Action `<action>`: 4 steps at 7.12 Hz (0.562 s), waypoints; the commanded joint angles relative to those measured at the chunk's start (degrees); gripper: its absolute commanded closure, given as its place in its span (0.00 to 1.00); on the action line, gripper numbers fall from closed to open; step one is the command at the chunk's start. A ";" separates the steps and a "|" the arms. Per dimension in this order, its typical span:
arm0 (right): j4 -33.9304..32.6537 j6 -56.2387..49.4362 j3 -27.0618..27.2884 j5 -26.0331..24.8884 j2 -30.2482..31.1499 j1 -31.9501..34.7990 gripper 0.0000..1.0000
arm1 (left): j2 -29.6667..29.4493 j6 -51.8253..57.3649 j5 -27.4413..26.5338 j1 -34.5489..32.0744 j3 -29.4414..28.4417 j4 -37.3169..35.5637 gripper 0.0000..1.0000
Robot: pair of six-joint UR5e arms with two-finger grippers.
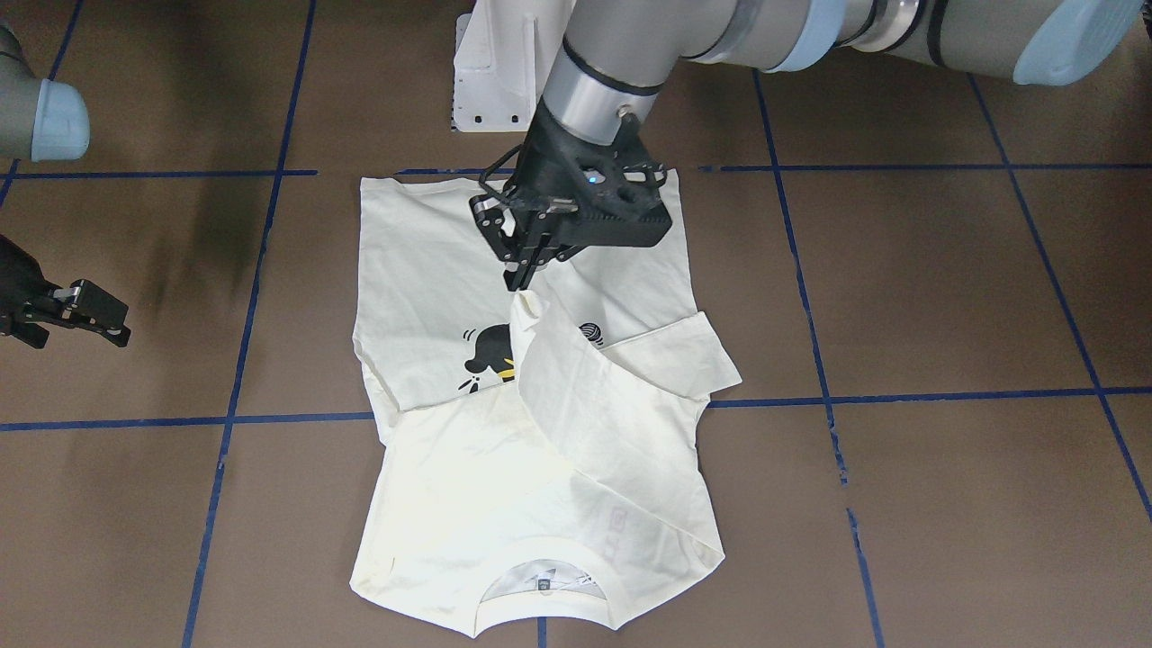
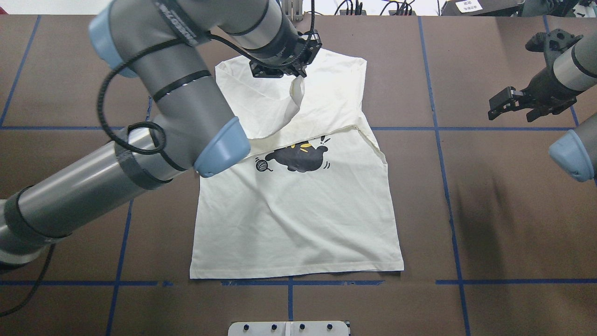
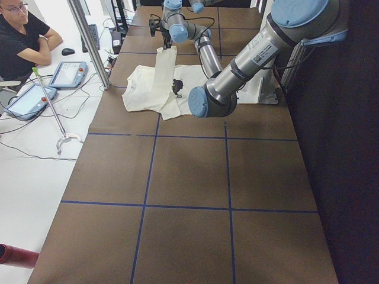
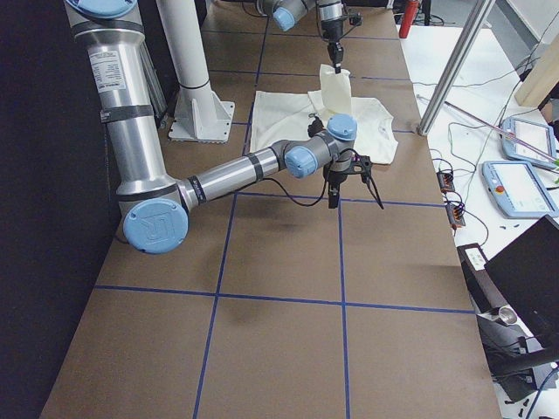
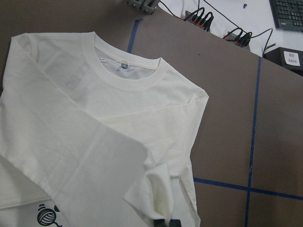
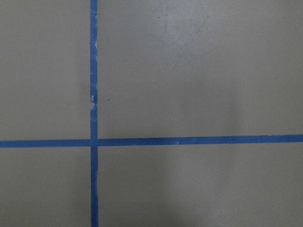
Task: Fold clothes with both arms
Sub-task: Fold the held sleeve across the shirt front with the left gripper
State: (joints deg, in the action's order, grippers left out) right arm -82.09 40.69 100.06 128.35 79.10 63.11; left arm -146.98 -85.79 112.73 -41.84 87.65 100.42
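A brown bench (image 2: 489, 224) fills the scene, ruled into large squares by blue tape lines (image 6: 189, 140). A dark wall (image 3: 355, 177) runs along its robot side. Beyond the opposite edge lies a white surface (image 3: 35, 171) with black cables (image 5: 199, 19), a keyboard (image 5: 286, 14) and a grey tablet (image 3: 68, 74). A metal post (image 3: 89, 44) stands at that edge. The light is even and the shadows are soft.

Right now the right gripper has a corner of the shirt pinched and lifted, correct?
Not quite: it is the left gripper that has a corner of the shirt pinched and lifted. The overhead view shows this, with that arm coming in from its left. The right gripper hangs open over the bare table, off the cloth.
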 commanded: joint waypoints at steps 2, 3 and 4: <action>0.00 -0.09 -0.57 0.06 -0.09 -0.01 0.00 | -10.83 -7.09 -7.49 6.82 -22.80 12.22 1.00; 0.00 0.09 -0.40 0.32 -0.17 -0.01 0.00 | -14.44 -11.81 -11.96 10.34 -31.23 18.95 1.00; 0.00 0.18 -0.48 0.41 -0.61 -0.01 0.00 | -16.39 -13.25 -14.53 12.03 -36.01 24.15 0.33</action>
State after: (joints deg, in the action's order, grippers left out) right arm -82.09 40.75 99.63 128.58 78.87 63.10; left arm -160.03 -95.98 102.21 -32.83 59.38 117.74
